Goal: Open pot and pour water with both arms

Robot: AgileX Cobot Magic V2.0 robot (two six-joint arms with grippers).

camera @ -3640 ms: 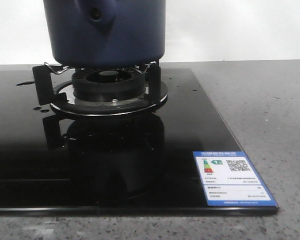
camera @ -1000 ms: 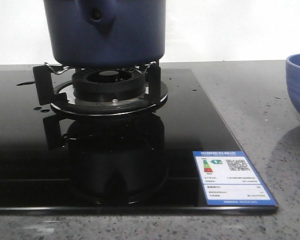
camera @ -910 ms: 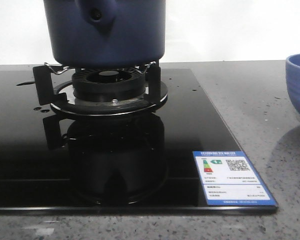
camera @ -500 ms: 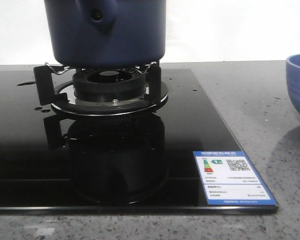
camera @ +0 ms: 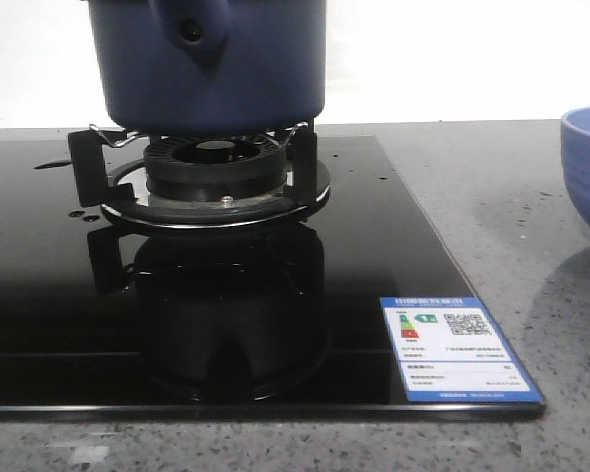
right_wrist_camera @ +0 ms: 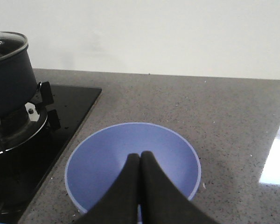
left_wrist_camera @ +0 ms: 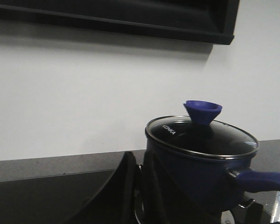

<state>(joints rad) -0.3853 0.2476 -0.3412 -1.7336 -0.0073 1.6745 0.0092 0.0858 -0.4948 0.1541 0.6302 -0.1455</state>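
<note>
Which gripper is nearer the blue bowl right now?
Right. The right gripper, fingers together, hangs just above the bowl. The left gripper is over by the pot on the stove, with no bowl in its view.

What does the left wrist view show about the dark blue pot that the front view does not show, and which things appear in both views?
Only the left wrist view shows the top of the large dark navy-blue cylindrical pot: a round glass lid sitting on it, with a blue funnel-shaped knob, and a blue handle. The left gripper, fingers together, also appears only there.

Only the front view shows the blue-bordered label sticker and the light blue bowl.

Both views show the pot wall, parts of the burner and the black glass stove top.
</note>
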